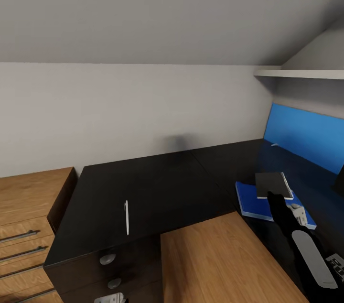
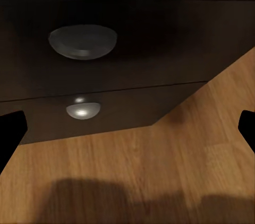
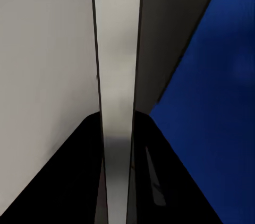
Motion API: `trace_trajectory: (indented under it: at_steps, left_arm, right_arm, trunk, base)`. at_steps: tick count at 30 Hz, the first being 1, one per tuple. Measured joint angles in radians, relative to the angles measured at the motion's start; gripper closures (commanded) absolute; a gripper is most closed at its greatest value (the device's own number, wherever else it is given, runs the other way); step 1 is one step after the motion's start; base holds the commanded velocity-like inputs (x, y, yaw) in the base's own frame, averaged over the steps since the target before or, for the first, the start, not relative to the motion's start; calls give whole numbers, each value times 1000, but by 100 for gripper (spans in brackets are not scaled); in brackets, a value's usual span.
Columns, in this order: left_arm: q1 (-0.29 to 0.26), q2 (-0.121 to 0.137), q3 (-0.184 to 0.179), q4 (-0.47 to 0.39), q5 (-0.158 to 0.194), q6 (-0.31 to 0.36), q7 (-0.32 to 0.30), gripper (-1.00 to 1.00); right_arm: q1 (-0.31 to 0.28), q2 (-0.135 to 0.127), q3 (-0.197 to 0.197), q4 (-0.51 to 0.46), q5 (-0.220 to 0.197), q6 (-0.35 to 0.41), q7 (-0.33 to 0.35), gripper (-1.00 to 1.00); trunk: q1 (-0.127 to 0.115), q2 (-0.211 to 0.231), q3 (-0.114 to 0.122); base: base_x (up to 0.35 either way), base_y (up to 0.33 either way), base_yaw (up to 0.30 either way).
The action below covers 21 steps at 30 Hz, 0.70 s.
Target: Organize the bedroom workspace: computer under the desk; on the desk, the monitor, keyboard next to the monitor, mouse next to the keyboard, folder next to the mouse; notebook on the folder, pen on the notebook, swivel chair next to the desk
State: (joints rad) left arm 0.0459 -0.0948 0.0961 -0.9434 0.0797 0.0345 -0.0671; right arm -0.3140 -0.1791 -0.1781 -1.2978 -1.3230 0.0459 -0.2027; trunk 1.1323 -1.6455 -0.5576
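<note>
On the black desk (image 1: 157, 188) a blue folder (image 1: 248, 202) lies flat at the right. A dark notebook (image 1: 272, 183) with pale page edges sits just over the folder. My right gripper (image 1: 274, 198) reaches it from the near side and is shut on its edge. In the right wrist view the notebook (image 3: 119, 102) runs edge-on as a grey strip between the fingers. A white pen (image 1: 126, 217) lies alone near the desk's front left. Low by the desk drawers, my left gripper (image 2: 127, 131) is open and holds nothing; its fingertips (image 2: 10, 134) stand far apart.
A blue upright panel (image 1: 306, 135) stands along the desk's right side under a white shelf (image 1: 301, 73). A wooden dresser (image 1: 28, 217) stands at the left. The black drawers with round knobs (image 2: 82, 41) face wooden floor (image 1: 220, 265).
</note>
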Motion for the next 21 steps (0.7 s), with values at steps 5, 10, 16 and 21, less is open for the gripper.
trace_trajectory:
  at_steps: [5, 10, 16, 21]
  left_arm:
    - [0, 0, -1, 0, -1, 0, -1, -100]
    - [0, 1, -1, 0, -1, 0, 0, -100]
    - [0, 1, 5, -1, 3, 1, 5, -100]
    - [0, -1, 7, -3, 5, 2, 5, -100]
  right_arm:
    - [0, -3, -74, 15, -20, 93, 9, 100]
    - [0, -14, -84, 18, -78, 129, 15, 100]
    - [0, -27, -86, 18, -108, 136, 16, 100]
    - [0, -40, -86, 18, -143, 164, 17, 100]
  trunk:
    - [0, 0, 0]
    - [0, 0, 0]
    - [0, 0, 0]
    - [0, 0, 0]
  base:
    - [0, 0, 0]
    - [0, 0, 0]
    - [0, 0, 0]
    - [0, 0, 0]
